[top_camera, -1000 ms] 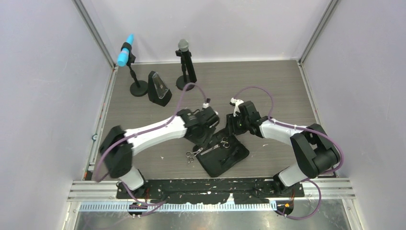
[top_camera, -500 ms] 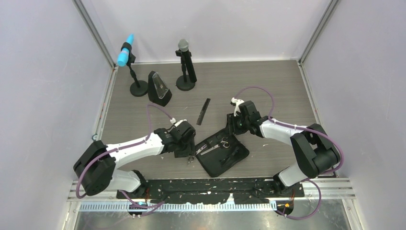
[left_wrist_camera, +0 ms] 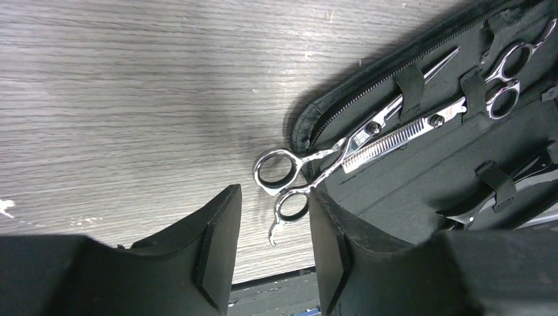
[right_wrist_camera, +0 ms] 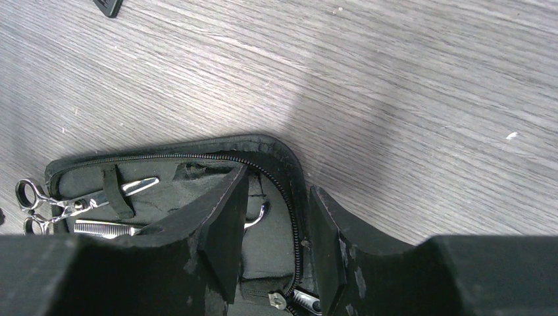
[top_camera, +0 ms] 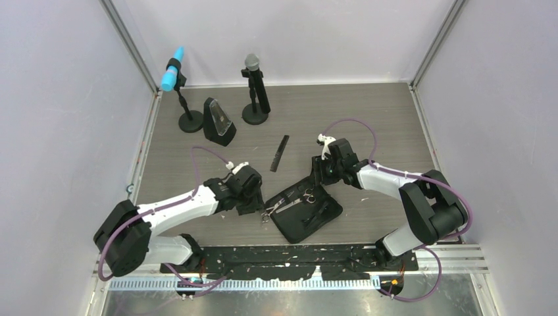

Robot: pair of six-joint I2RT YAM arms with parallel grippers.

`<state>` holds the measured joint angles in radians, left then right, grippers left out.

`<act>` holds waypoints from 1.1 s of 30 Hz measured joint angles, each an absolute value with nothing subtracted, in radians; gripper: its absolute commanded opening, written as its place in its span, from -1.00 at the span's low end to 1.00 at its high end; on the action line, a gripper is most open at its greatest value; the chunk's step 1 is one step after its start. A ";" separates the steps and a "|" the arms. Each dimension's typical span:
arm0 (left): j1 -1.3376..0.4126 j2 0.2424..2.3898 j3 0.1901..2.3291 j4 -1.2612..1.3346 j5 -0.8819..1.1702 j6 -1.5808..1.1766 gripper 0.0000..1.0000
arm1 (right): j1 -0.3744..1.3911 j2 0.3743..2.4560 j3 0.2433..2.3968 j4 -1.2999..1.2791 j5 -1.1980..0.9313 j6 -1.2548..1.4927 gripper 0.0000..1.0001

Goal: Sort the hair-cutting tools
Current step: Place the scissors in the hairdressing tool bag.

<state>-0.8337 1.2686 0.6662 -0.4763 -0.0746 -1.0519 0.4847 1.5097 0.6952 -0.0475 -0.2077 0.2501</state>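
Note:
The black pouch (top_camera: 309, 214) lies open near the front. One silver scissors (left_wrist_camera: 342, 148) lies half on it, its ring handles (top_camera: 265, 212) out on the table. The second scissors (left_wrist_camera: 503, 76) is strapped inside. A black clip (left_wrist_camera: 526, 176) sits under a strap lower in the pouch. The black comb (top_camera: 279, 153) lies on the table behind the pouch. My left gripper (left_wrist_camera: 273, 260) is open and empty, its fingertips just short of the ring handles. My right gripper (right_wrist_camera: 276, 230) is open and straddles the pouch's zipper rim (right_wrist_camera: 289, 197) at its far corner.
Two microphones on round bases (top_camera: 191, 122) (top_camera: 255, 115) and a black wedge-shaped object (top_camera: 219, 124) stand at the back left. Walls close in the table on three sides. The black front rail (top_camera: 289, 257) runs just below the pouch.
My left arm has drawn back from the comb's spot toward the front left. The comb now lies uncovered on the table. The right arm and pouch have not moved.

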 measured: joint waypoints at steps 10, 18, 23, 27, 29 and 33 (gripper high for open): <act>-0.812 1.288 0.661 -0.485 -0.092 -1.047 -0.42 | 0.485 1.510 0.695 -0.049 -0.207 0.250 -0.05; -0.811 1.356 0.664 -0.461 -0.085 -1.039 -0.71 | 0.485 1.510 0.695 -0.049 -0.204 0.250 -0.05; -0.811 1.361 0.671 -0.459 -0.081 -1.028 -0.94 | 0.485 1.510 0.695 -0.049 -0.204 0.250 -0.05; -0.811 1.376 0.698 -0.462 -0.078 -0.999 -1.00 | 0.485 1.510 0.695 -0.049 -0.204 0.250 -0.05; -0.811 1.394 0.722 -0.467 -0.078 -0.981 -1.00 | 0.485 1.510 0.695 -0.049 -0.204 0.250 -0.05; -0.811 1.430 0.771 -0.491 -0.079 -0.938 -1.00 | 0.484 1.510 0.695 -0.049 -0.204 0.249 -0.05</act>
